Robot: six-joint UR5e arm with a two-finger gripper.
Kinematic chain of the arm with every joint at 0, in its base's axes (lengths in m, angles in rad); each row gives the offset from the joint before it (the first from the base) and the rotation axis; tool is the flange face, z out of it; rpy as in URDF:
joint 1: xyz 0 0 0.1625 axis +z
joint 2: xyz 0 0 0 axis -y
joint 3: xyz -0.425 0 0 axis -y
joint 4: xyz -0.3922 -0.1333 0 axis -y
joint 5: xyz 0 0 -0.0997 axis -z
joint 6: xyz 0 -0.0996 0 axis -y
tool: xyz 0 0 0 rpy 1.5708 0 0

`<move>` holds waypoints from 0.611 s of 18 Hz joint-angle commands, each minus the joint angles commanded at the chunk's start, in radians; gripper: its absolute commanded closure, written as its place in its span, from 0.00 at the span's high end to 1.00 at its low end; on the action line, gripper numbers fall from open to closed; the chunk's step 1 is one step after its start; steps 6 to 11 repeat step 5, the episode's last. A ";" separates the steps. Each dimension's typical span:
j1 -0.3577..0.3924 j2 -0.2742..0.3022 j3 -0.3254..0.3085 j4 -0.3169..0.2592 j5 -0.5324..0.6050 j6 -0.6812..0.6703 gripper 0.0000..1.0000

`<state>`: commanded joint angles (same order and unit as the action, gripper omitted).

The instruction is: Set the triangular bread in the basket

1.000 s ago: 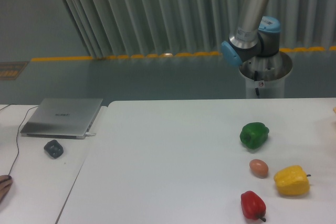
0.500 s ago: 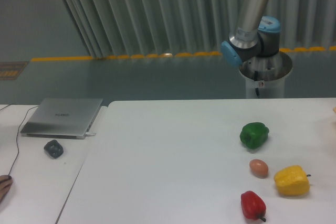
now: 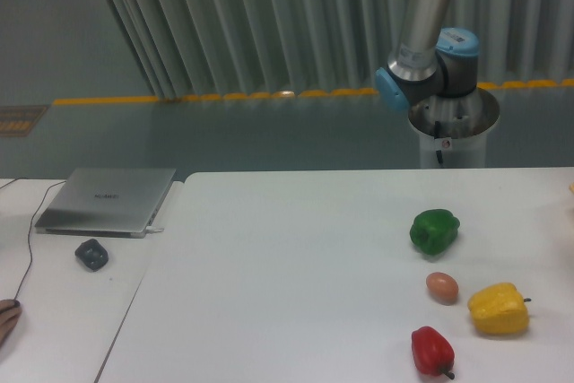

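Note:
The triangular bread and the basket are out of view. Only the arm's base and lower links [image 3: 429,60] show, behind the table at the upper right; the gripper itself is out of frame. On the white table [image 3: 296,266] lie a green pepper [image 3: 434,230], a small brown egg [image 3: 441,286], a yellow pepper [image 3: 498,309] and a red pepper [image 3: 431,351], all at the right.
A closed grey laptop [image 3: 108,199] lies on the left table with a dark mouse-like object [image 3: 91,254] in front of it and a cable along the left edge. A sliver of something brown shows at the far left edge [image 3: 5,316].
The arm's lower link has shifted slightly to the left. The brown thing at the left edge is about where it was. The objects on the table have not moved.

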<state>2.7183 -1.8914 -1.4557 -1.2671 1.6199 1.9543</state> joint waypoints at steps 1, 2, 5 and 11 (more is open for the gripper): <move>-0.008 0.002 0.000 0.000 -0.002 -0.002 1.00; -0.024 0.003 0.000 0.000 0.000 -0.017 1.00; -0.048 0.012 -0.008 0.000 0.000 -0.106 1.00; -0.048 0.012 -0.008 0.000 0.000 -0.106 1.00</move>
